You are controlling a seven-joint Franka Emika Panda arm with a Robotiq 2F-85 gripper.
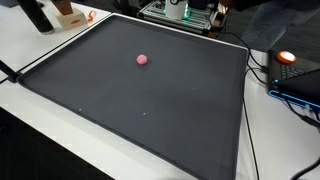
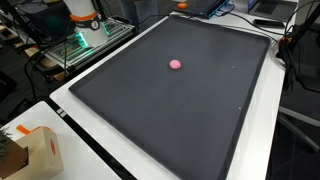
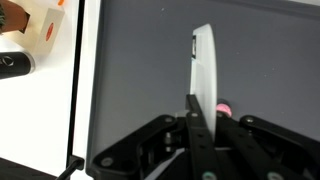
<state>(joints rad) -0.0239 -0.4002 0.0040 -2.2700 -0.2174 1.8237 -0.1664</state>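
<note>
Nearest the wrist camera we logged the gripper (image 3: 194,112), its black jaws drawn together and clamped on a thin white piece (image 3: 202,65). The piece stood upright and edge-on to the lens, we judged because the jaws pinched its flat faces at the lower end. It was held above the dark mat (image 3: 130,80), well inside the border. Beyond it lay a small pink ball (image 3: 224,106), loose on the mat and apart from the piece. In both exterior views the ball (image 1: 142,59) sat alone toward mid-mat, and neither view showed the gripper. Off the mat, a cardboard box (image 3: 45,25) stood on the white table (image 3: 40,110).
</note>
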